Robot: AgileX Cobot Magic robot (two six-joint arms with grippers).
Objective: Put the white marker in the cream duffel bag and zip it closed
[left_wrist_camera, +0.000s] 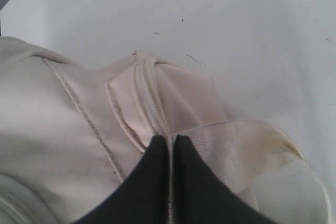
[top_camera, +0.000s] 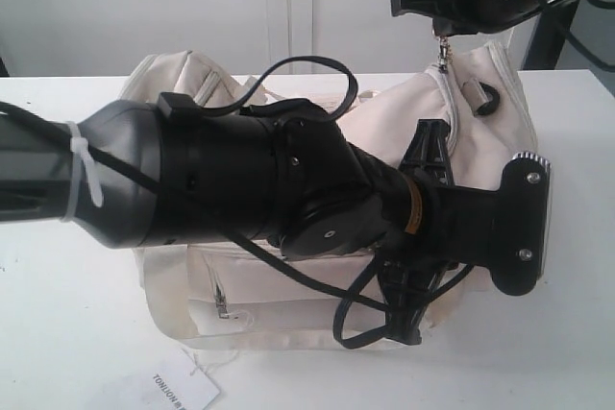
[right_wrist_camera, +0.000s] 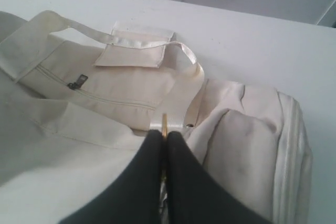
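Cream duffel bag [top_camera: 480,132] lying on the white counter [top_camera: 77,333], right jaws clamped on its gold zipper pull [right_wrist_camera: 164,121] at the bag's raised end, left jaws pressed together against the zipper seam [left_wrist_camera: 147,93], paper tag [top_camera: 183,391] beside the bag.

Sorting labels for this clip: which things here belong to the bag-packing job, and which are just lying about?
Job: cream duffel bag; zipper pull in right gripper; left gripper. White marker not in view.
Lying about: paper tag.

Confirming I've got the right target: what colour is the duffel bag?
The bag is cream, clearest in the right wrist view.
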